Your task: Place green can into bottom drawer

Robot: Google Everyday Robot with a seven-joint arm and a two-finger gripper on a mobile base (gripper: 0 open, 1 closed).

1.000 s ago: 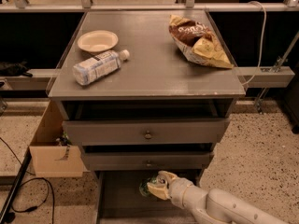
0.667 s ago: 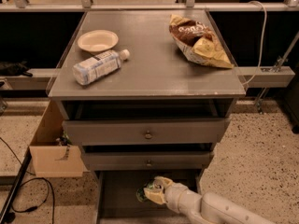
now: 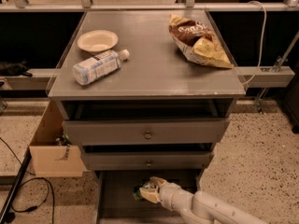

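The bottom drawer (image 3: 117, 197) is pulled open below the two upper grey drawers, showing its flat grey floor. The green can (image 3: 143, 190) is inside it near the middle, low over the floor, with its silver top showing. My gripper (image 3: 150, 191) reaches in from the lower right on a pale arm and its fingers are around the can. I cannot tell whether the can rests on the floor or is held just above it.
On the cabinet top (image 3: 149, 69) lie a clear plastic bottle (image 3: 98, 66), a pale bowl (image 3: 97, 41) and a chip bag (image 3: 198, 41). A cardboard box (image 3: 51, 148) stands left of the drawers. Cables lie on the floor at the left.
My gripper with the can has moved slightly left and lower inside the bottom drawer. Nothing on the cabinet top has moved.
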